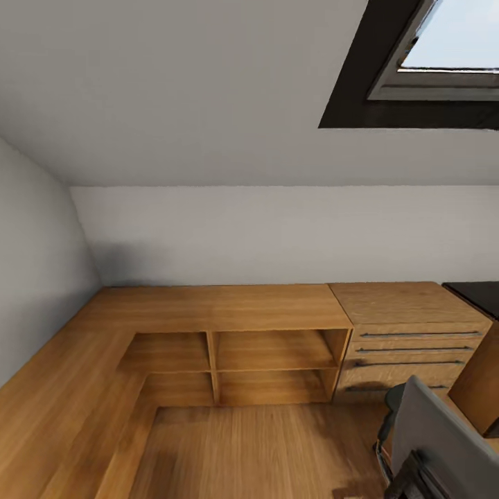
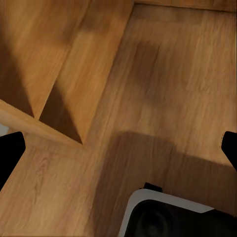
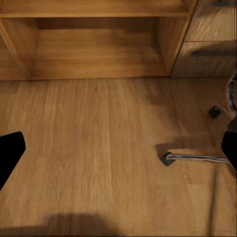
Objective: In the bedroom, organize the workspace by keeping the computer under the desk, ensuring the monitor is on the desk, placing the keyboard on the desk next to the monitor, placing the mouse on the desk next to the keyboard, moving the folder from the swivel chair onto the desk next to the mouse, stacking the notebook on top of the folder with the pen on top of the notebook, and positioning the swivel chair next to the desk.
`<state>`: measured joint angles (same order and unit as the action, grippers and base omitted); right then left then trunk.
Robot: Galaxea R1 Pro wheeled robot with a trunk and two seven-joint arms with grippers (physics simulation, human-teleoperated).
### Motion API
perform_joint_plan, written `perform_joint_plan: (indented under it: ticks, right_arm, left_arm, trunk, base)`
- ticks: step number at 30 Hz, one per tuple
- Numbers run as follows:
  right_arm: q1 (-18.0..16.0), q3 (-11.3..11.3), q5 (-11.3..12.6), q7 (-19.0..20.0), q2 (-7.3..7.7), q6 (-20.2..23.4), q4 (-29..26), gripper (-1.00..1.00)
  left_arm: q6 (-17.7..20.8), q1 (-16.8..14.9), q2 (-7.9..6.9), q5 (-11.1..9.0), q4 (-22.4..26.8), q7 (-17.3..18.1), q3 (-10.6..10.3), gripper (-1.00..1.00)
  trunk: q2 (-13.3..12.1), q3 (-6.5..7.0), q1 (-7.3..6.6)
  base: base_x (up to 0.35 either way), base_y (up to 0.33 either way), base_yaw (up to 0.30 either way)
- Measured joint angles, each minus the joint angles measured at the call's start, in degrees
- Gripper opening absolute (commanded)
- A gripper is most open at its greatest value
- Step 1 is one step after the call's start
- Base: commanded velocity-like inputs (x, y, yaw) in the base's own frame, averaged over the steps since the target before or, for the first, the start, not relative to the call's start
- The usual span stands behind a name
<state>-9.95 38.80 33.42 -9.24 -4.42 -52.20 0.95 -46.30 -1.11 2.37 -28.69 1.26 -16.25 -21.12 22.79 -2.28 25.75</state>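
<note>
Left gripper (image 2: 118, 148) spread wide, holding nothing, hanging over wood floor (image 2: 163, 89). Right gripper (image 3: 118, 150) just as wide and empty, floor beneath, a chair leg and castor (image 3: 169, 158) at three o'clock. Head view: chair (image 1: 443, 443) at five o'clock, open shelf (image 1: 270, 350) dead centre, cubbies bare, drawer chest (image 1: 416, 346) at three o'clock.

1. A low light-wood shelf unit (image 1: 229, 346) with four open compartments sits at the frame's centre.
2. A light-wood drawer chest (image 1: 409, 339) touches its right side.
3. A skylight (image 1: 443, 48) occupies the upper right.
4. Wood floor (image 1: 263, 450) fills the bottom.
</note>
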Motion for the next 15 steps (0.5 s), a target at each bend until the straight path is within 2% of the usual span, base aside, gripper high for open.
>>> perform_joint_plan:
  ticks: [6, 15]
  right_arm:
    - [0.0, 0.0, 0.0, 0.0, 0.02, 1.9, -0.1, 1.00]
    - [0.0, 0.0, 0.0, 0.2, 0.04, 2.3, -0.1, 1.00]
  left_arm:
    - [0.0, 0.0, 0.00, 0.0, 0.0, 0.0, 0.0, 1.00]
    - [0.0, 0.0, 0.00, 0.0, 0.0, 0.0, 0.0, 1.00]
  trunk:
    - [0.0, 0.00, 0.00]
    - [0.0, 0.00, 0.00]
  base:
    - [0.000, 0.000, -0.296]
    - [0.000, 0.000, -0.296]
